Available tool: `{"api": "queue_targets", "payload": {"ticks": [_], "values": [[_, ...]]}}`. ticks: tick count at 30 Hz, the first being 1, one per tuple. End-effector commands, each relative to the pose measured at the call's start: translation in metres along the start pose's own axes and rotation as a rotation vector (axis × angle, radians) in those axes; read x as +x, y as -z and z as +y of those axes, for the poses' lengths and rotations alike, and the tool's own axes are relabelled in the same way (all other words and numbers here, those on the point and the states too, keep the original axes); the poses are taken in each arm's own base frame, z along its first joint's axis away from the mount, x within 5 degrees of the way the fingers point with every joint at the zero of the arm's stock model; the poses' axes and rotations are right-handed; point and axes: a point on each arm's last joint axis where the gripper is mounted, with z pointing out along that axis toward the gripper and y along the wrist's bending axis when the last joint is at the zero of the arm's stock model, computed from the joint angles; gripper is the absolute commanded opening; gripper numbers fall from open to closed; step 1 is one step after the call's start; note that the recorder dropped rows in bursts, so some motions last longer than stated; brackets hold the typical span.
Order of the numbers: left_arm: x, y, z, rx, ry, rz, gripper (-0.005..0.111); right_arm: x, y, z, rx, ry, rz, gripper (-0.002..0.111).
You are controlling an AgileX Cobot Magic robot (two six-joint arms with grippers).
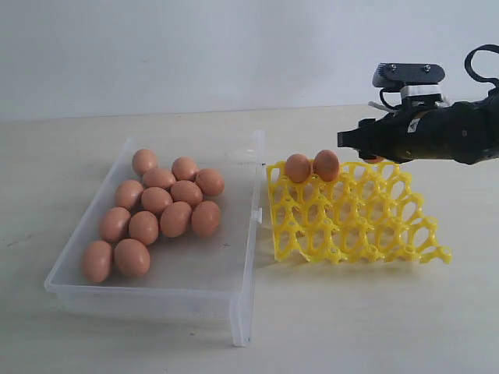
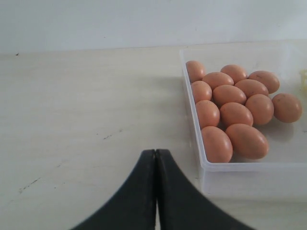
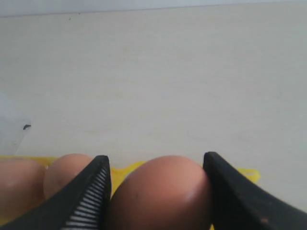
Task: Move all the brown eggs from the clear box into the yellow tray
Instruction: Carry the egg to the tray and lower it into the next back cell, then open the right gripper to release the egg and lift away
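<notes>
The right hand (image 3: 156, 158) has its two black fingers (image 3: 88, 194) standing wide, one at each side of a brown egg (image 3: 160, 191), and both fingers touch the shell, so the egg is gripped between them. In the exterior view this hand reaches from the right over the far row of the yellow tray (image 1: 351, 226). There its dark body hides almost all of that egg, and only a small orange part shows under it. If the egg already sits in a cup or hangs just above it, I cannot tell.

Just beside the hand, two more eggs (image 1: 297, 167) sit side by side in the same far row, at the tray's corner nearest the box. The other cups of the tray hold nothing.

The tray lies on the pale worktop (image 1: 374, 327), just beside the long wall of the clear box (image 1: 242, 312), near its small white clasp (image 1: 258, 216). Inside the box thirteen brown eggs (image 1: 175, 219) lie close together, most of them touching each other, and they gather toward the wall away from the tray.

The left hand (image 2: 156, 151) shows only in its own wrist view. Its two dark fingers are pressed together with nothing between them. It is above bare worktop, near one long side of the box but apart from it
</notes>
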Motion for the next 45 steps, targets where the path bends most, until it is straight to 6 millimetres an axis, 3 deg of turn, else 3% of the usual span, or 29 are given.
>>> {"api": "queue_targets", "payload": {"ticks": [1, 30, 33, 40, 45], "values": [[-0.002, 0.001, 0.0, -0.002, 0.002, -0.019, 0.0, -0.002, -0.005, -0.002, 0.001, -0.001, -0.023, 0.0], [-0.002, 0.001, 0.0, -0.002, 0.002, -0.019, 0.0, 0.007, -0.025, -0.003, -0.009, 0.0, -0.03, 0.001], [-0.002, 0.001, 0.0, -0.002, 0.002, -0.019, 0.0, 0.007, -0.025, -0.003, -0.009, 0.0, -0.034, 0.009], [-0.002, 0.001, 0.0, -0.002, 0.002, -0.019, 0.0, 0.007, -0.025, -0.003, -0.009, 0.0, -0.034, 0.052], [-0.002, 0.001, 0.0, -0.002, 0.002, -0.019, 0.0, 0.007, -0.025, -0.003, -0.009, 0.0, -0.031, 0.058]]}}
